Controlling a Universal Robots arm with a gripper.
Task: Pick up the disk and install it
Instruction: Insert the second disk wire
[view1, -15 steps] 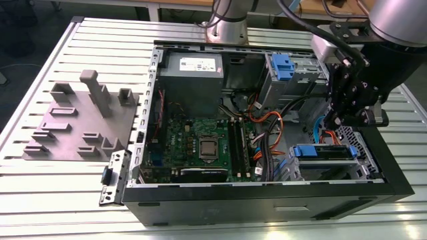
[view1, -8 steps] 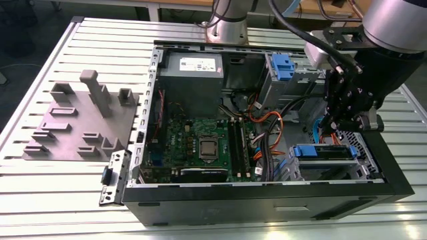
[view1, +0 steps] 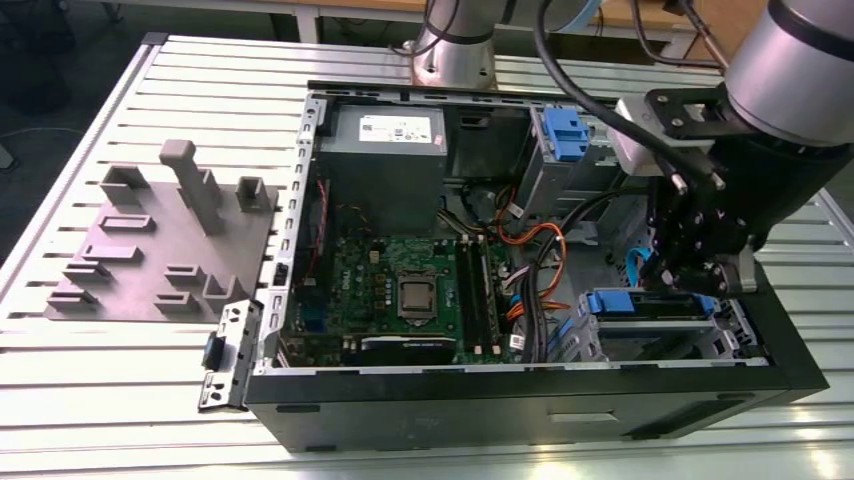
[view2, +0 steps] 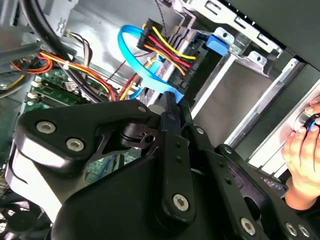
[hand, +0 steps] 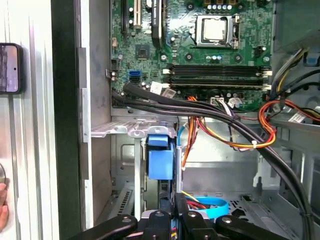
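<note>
No print I can read anywhere near my claw (view1: 697, 283), white label on the grey power-supply box (view1: 384, 131) well away from it too fine to make out, markings on the green motherboard (hand: 200, 45) likewise illegible

Open computer case (view1: 534, 400) on slatted bench (view1: 120, 380). Inside case: green motherboard (view1: 400, 290), grey power supply (view1: 387, 135), orange cables (view1: 527, 240). Beside case: grey fixture plate (view1: 147, 250).

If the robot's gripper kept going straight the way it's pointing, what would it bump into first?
Probably the blue latch on the metal drive cage: in the first wrist view it sits just ahead of the gripper. Depth is unclear, so the nearby cables might touch first.
</note>
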